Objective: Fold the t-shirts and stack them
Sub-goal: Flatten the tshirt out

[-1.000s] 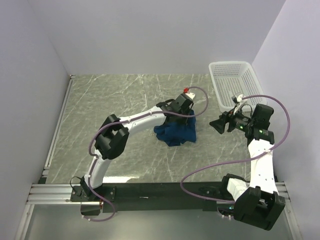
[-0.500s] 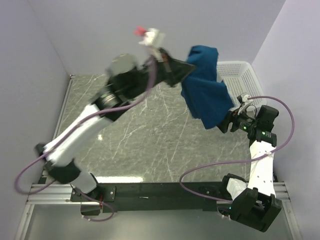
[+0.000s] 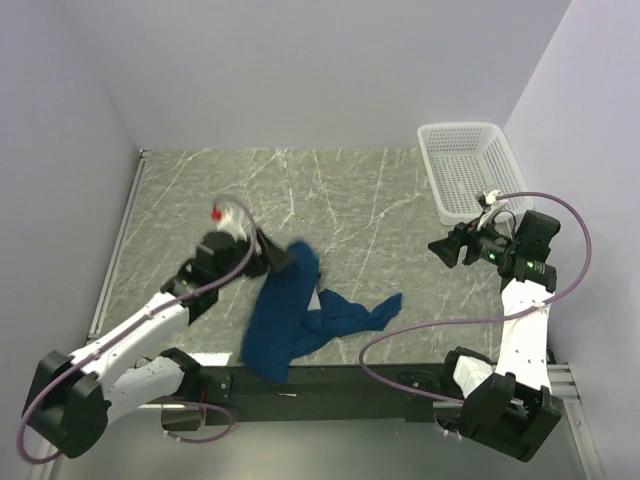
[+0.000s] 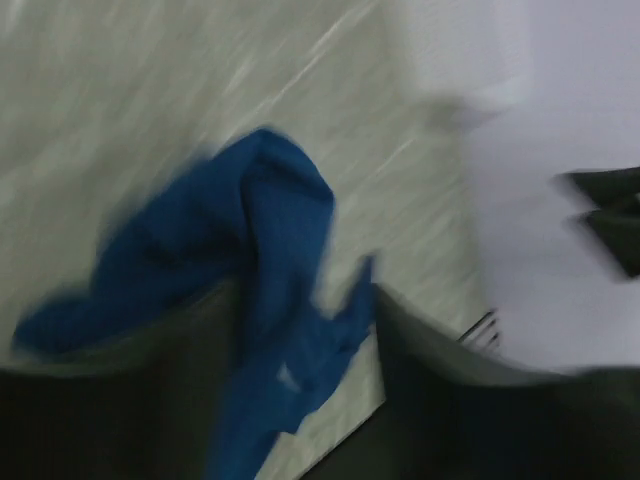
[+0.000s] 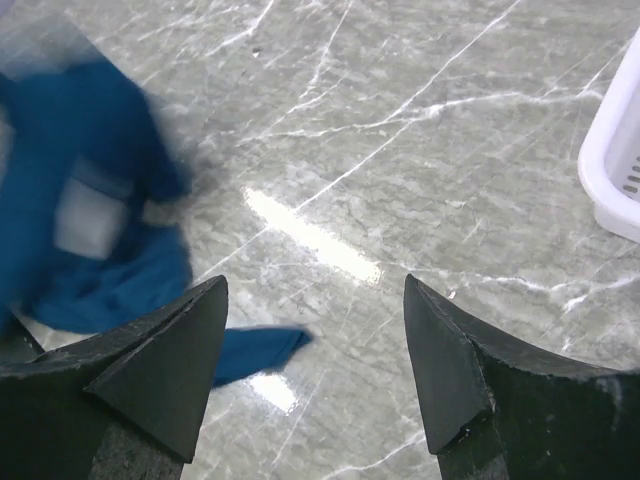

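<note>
The blue t-shirt (image 3: 290, 310) is strung out and blurred with motion over the near middle of the table, one end trailing right towards (image 3: 385, 300). My left gripper (image 3: 285, 258) is raised at the shirt's upper end. In the left wrist view its jaws (image 4: 305, 380) stand apart, open, with the t-shirt (image 4: 270, 230) running loosely through the gap and bare table showing beside it. My right gripper (image 3: 440, 250) hovers open at the right, well clear of the cloth. Through its jaws (image 5: 315, 370) the t-shirt (image 5: 90, 200) shows at far left with a pale print.
A white mesh basket (image 3: 470, 165) stands at the back right corner, its rim (image 5: 615, 170) at the right edge of the right wrist view. The marble table (image 3: 330, 200) is walled on three sides. A metal rail runs along the near edge.
The left arm lifted the shirt high, swung it through the air, then came part way down. Its jaws have parted and the shirt has spread out. The right arm barely moved.
</note>
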Action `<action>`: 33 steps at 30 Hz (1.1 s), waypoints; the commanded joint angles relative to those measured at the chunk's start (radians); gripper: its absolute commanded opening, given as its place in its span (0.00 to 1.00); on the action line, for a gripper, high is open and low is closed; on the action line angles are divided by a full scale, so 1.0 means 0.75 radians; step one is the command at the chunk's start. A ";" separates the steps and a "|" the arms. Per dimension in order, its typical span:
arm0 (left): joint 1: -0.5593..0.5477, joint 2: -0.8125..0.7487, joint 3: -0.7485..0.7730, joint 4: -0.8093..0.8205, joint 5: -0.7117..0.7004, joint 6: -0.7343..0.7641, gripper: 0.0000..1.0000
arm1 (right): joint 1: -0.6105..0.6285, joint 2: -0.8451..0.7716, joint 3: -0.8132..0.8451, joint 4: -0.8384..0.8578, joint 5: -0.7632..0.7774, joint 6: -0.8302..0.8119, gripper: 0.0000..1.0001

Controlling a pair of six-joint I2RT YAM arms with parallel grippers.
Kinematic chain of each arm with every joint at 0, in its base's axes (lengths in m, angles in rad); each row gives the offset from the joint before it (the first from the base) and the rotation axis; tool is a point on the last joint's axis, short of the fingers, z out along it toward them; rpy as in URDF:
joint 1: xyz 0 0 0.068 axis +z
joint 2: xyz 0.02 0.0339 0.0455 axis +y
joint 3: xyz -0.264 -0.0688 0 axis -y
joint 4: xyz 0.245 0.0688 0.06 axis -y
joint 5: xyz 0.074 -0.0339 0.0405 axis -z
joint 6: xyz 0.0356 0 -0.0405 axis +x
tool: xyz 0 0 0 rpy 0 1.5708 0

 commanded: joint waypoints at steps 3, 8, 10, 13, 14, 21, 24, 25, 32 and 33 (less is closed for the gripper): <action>0.009 -0.122 -0.316 -0.217 -0.111 -0.194 0.86 | -0.003 0.040 0.073 -0.086 -0.050 -0.098 0.77; 0.011 -0.458 -0.153 -0.485 -0.459 -0.086 0.96 | 0.272 0.173 0.135 -0.268 -0.010 -0.282 0.76; 0.011 -0.456 -0.128 -0.465 -0.435 -0.041 0.96 | 0.492 0.212 0.153 -0.289 0.066 -0.321 0.76; 0.011 -0.281 -0.103 -0.371 -0.205 0.023 0.91 | 0.659 0.289 0.162 -0.317 0.143 -0.386 0.76; 0.011 -0.213 -0.091 -0.343 -0.101 0.061 0.87 | 0.720 0.326 0.159 -0.315 0.160 -0.396 0.76; -0.181 0.284 0.134 -0.330 -0.087 0.252 0.79 | 0.770 0.398 0.155 -0.297 0.244 -0.374 0.76; -0.295 0.525 0.322 -0.461 -0.244 0.307 0.72 | 0.760 0.380 0.147 -0.274 0.266 -0.358 0.76; -0.324 0.651 0.373 -0.512 -0.293 0.315 0.69 | 0.758 0.378 0.143 -0.272 0.269 -0.356 0.76; -0.458 1.043 0.702 -0.856 -0.692 0.299 0.37 | 0.702 0.363 0.149 -0.285 0.230 -0.354 0.76; -0.458 1.065 0.711 -0.864 -0.719 0.307 0.36 | 0.700 0.363 0.147 -0.289 0.222 -0.354 0.76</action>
